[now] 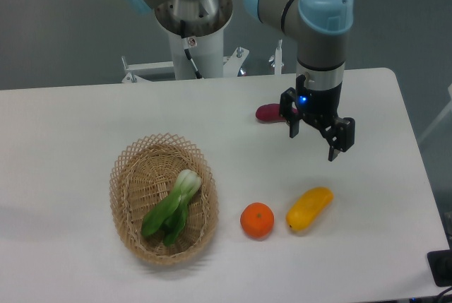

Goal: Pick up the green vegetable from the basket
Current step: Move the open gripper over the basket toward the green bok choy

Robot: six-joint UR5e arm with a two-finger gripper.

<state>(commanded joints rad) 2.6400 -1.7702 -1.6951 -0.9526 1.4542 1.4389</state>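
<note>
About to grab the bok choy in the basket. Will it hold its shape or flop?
The bok choy probably flops at its dark leafy end; the pale stem end looks firmer, so grip there. It looks light, and lies loose in the basket, so it may shift when touched.

Green vegetable (171,208): small bok choy, lying flat inside the basket (126,193). Pale whitish-green stem end points up-right toward the far rim; dark green leaves trail down-left across the basket floor. Appears intact.

Basket: oval, tan wicker, openwork looped rim, upright on the white surface (63,140), front-left area of the view.
</note>
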